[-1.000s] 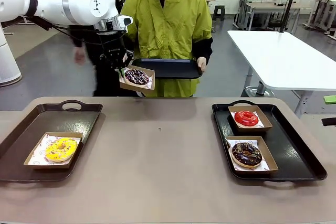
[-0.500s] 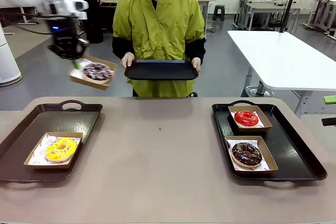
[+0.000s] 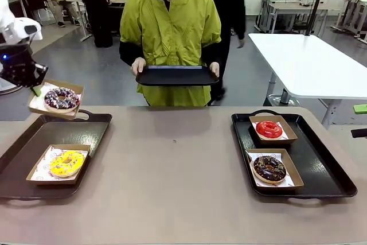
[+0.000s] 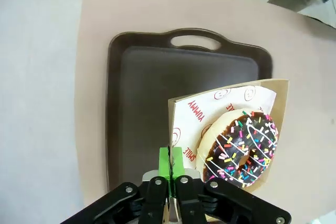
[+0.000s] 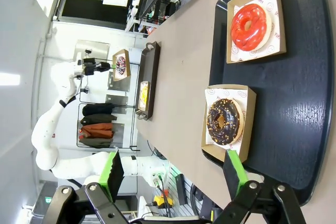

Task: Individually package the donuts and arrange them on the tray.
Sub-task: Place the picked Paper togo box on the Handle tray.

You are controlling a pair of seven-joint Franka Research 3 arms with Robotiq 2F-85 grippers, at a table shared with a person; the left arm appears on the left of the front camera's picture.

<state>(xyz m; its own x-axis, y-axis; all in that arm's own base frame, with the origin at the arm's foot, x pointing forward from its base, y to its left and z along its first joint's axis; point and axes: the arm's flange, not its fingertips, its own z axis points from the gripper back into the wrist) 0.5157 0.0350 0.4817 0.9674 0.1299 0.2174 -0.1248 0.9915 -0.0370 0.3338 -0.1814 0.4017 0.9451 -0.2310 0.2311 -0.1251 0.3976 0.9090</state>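
At the far left, our left gripper (image 3: 35, 89) is clamped tight on the rim of a cardboard box (image 3: 55, 99) holding the purplish sprinkled donut (image 3: 61, 98), carried in the air above the far end of the left tray (image 3: 34, 142). In the left wrist view the green pads (image 4: 171, 162) pinch the box's paper-lined edge, and the box hangs tilted over the bare tray floor. Nearer us on that tray sits the yellow donut (image 3: 66, 163), already in its own box.

Across the table a person holds a third, black tray (image 3: 176, 75) by both ends, with nothing visible on it.

On the right tray (image 3: 332, 167) the red donut (image 3: 269, 129) and the chocolate sprinkled donut (image 3: 269, 167) each rest in a box, one behind the other. Our right gripper (image 5: 173, 170) hovers above that tray with its jaws spread wide, holding and touching nothing.

We judge the packaging finished: all four donuts are boxed. Three are set down; what seems left is lowering the carried box onto the left tray, behind the yellow one. We cannot tell what the person's tray is for.
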